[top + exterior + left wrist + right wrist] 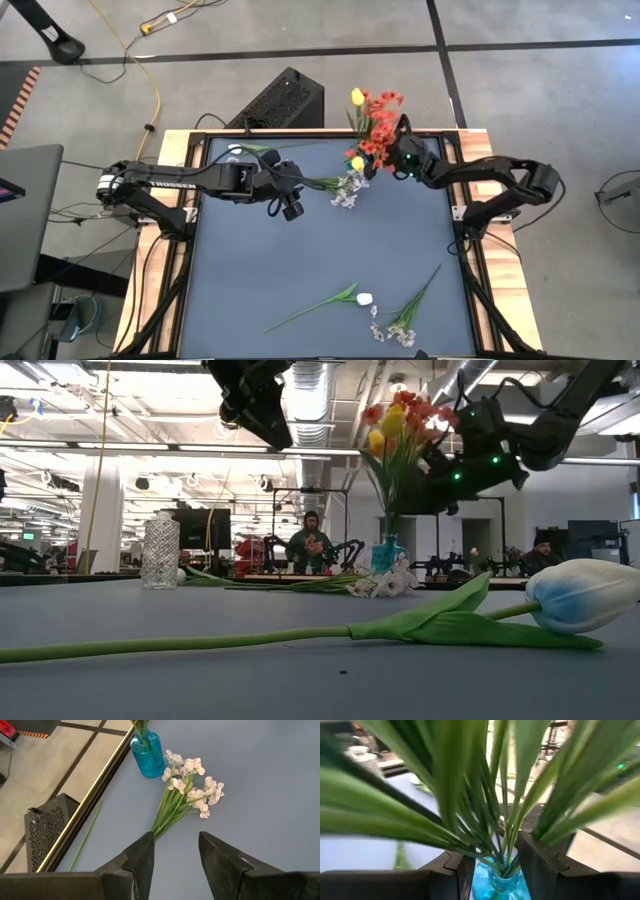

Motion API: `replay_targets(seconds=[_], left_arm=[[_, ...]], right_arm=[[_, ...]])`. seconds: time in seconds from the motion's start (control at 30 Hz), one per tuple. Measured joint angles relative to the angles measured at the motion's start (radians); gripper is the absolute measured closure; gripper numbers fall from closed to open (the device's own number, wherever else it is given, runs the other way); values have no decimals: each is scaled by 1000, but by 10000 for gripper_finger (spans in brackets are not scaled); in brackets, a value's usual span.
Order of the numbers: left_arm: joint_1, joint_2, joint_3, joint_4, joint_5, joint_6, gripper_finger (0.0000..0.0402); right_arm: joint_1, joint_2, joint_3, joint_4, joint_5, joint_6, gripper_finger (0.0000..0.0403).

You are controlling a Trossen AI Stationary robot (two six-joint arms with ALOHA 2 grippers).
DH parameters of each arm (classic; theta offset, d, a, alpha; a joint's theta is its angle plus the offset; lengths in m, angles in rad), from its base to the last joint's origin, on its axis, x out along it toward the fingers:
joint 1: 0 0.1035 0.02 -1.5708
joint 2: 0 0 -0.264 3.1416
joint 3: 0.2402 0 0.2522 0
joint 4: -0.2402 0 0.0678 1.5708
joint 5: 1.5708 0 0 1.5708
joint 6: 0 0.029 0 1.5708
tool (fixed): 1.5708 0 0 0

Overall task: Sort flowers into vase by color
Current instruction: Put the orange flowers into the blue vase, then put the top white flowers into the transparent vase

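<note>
Overhead, TROSSEN lettering on the left arm (165, 182), left gripper (290, 205) open just beside a whitish sprig (345, 188), low view, red and yellow flowers (400, 420) in a blue vase (386, 553), right wrist view, right gripper (495, 865) parted around their stems (490, 820).

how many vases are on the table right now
2. A blue vase stands at the far edge holding red and yellow flowers, with the right gripper at it. A clear vase stands at the far left. Others may be hidden.
</note>
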Motion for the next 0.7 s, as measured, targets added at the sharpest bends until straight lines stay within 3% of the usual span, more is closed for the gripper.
replay_targets(seconds=[0.4, 0.7], left_arm=[[0, 0, 0, 19, 3, -1, 257], [-20, 0, 0, 18, 3, 47, 257]], right_arm=[[-4, -8, 165, -348, -26, -9, 232], [4, -10, 320, -861, -41, -35, 225]])
